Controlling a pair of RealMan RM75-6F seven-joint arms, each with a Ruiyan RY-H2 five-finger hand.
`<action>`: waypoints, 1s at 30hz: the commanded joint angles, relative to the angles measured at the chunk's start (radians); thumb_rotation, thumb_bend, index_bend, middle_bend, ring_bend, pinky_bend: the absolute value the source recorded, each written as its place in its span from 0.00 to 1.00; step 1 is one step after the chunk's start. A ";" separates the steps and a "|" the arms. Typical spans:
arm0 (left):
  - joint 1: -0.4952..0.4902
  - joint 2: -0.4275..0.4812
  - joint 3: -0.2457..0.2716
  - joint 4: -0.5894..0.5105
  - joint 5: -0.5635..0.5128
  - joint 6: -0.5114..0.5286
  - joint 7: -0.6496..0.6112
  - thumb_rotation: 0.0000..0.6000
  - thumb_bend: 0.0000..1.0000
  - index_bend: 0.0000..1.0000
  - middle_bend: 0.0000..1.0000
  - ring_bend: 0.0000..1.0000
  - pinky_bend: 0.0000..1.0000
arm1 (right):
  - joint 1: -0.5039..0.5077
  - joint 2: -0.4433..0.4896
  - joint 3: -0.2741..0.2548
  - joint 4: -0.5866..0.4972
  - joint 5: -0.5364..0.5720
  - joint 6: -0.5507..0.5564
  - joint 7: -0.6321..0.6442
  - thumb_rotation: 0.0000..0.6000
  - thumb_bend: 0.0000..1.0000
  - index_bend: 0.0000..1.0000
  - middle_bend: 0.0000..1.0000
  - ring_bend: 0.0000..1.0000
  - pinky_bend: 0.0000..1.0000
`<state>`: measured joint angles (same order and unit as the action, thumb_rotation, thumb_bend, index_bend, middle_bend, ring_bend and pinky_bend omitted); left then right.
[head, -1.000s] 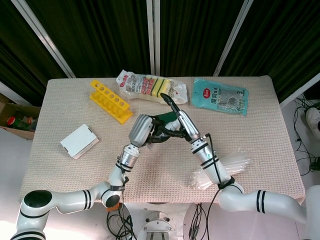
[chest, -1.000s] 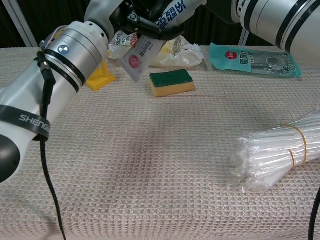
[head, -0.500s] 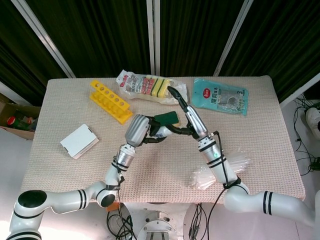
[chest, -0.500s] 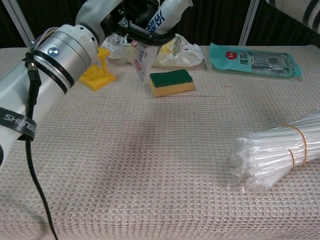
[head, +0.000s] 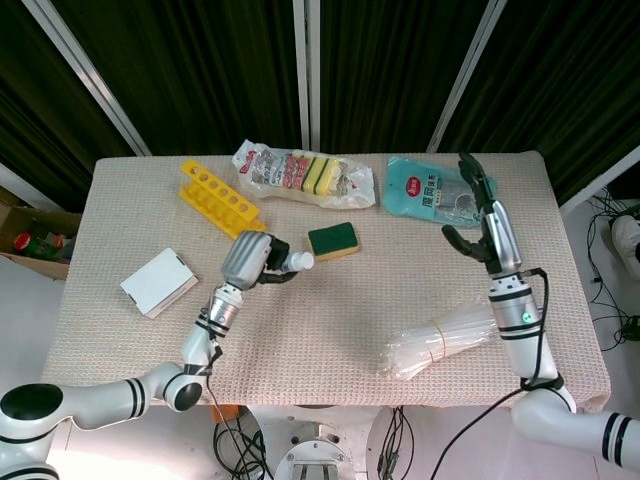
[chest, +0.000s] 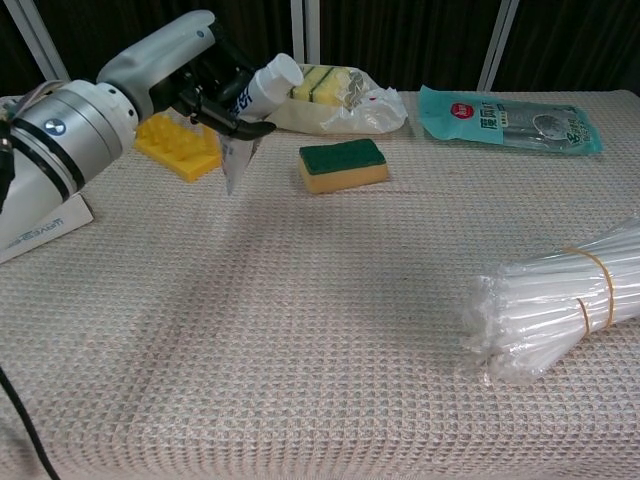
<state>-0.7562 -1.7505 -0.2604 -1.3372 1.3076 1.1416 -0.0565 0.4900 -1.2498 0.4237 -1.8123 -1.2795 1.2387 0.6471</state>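
My left hand (head: 252, 262) (chest: 185, 78) grips a small white bottle (head: 296, 263) (chest: 262, 84) with blue lettering, held above the cloth. The bottle's flat end hangs down. A green and yellow sponge (head: 333, 240) (chest: 343, 165) lies just right of the bottle. My right hand (head: 481, 228) hovers far to the right with its fingers apart and nothing in them, over the near edge of a teal package (head: 432, 190) (chest: 508, 118). The chest view does not show the right hand.
A yellow holed rack (head: 220, 201) (chest: 178, 144) and a bag of sponges (head: 300, 172) (chest: 340, 98) lie at the back. A white box (head: 158, 283) (chest: 38, 226) sits at the left. A banded bundle of clear straws (head: 448, 342) (chest: 560, 310) lies at the front right.
The right hand swung away to the right, open. The left hand drew back to the left, keeping the bottle.
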 joint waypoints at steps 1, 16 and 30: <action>-0.008 0.087 0.041 -0.063 -0.038 -0.121 0.048 1.00 0.21 0.07 0.18 0.19 0.33 | -0.031 0.014 -0.021 0.022 -0.007 0.019 0.034 0.36 0.00 0.00 0.00 0.00 0.00; 0.182 0.285 0.049 -0.209 -0.002 0.160 0.123 0.64 0.00 0.00 0.00 0.04 0.15 | -0.162 0.015 -0.147 0.134 -0.056 0.120 -0.043 0.35 0.00 0.00 0.00 0.00 0.00; 0.522 0.488 0.287 -0.223 0.085 0.383 0.091 0.64 0.00 0.00 0.00 0.04 0.14 | -0.369 -0.006 -0.302 0.241 -0.023 0.292 -0.440 0.35 0.00 0.00 0.00 0.00 0.00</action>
<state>-0.2563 -1.2725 0.0120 -1.5707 1.3774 1.5048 0.0451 0.1406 -1.2547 0.1370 -1.5810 -1.3090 1.5138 0.2268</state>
